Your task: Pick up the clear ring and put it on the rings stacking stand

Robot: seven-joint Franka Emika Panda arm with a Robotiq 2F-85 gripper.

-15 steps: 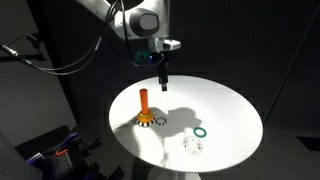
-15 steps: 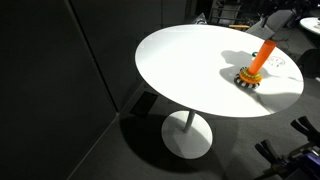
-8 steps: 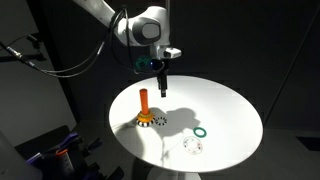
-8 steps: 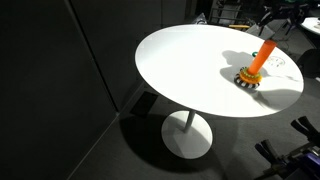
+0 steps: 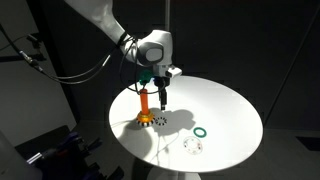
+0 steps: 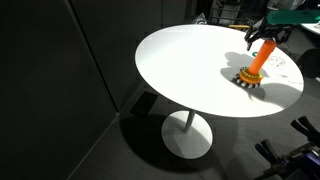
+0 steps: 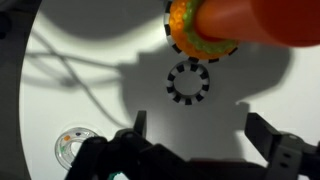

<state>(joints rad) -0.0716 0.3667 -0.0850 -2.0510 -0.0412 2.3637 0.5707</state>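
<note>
Our gripper (image 5: 160,96) hung wide open and empty over the white desk (image 5: 230,110), centre frame beside the stand (image 5: 144,104). The clear ring (image 5: 193,147) lay untouched lower right, so we judged pickup not begun.
</note>
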